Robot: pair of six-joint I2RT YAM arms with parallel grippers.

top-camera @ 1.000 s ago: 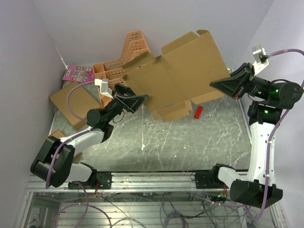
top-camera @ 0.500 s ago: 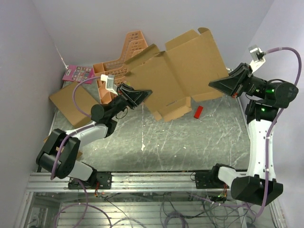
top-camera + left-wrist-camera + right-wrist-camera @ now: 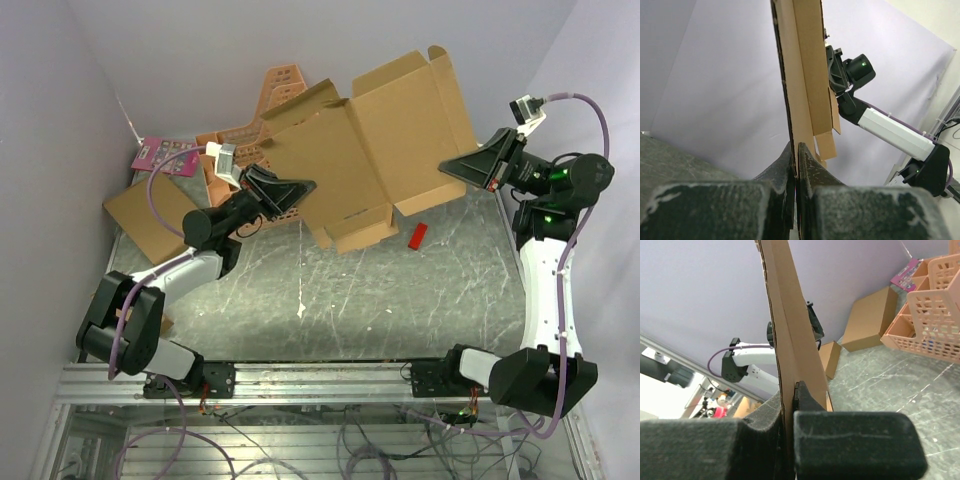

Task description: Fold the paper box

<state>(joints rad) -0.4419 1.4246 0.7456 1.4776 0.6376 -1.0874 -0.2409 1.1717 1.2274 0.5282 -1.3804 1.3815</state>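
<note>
The paper box is a flat brown die-cut sheet with flaps, held up in the air above the back of the table between both arms. My left gripper is shut on its left edge, and my right gripper is shut on its right edge. In the left wrist view the sheet rises edge-on out of the closed left gripper. In the right wrist view the sheet stands pinched in the right gripper.
Orange slotted baskets lie at the back left behind the sheet. A flat brown cardboard box and a pink card lie at the left. A small red block sits on the table under the sheet. Walls stand close on both sides.
My left gripper has shut on the sheet's left edge. The sheet has stayed about where it was.
</note>
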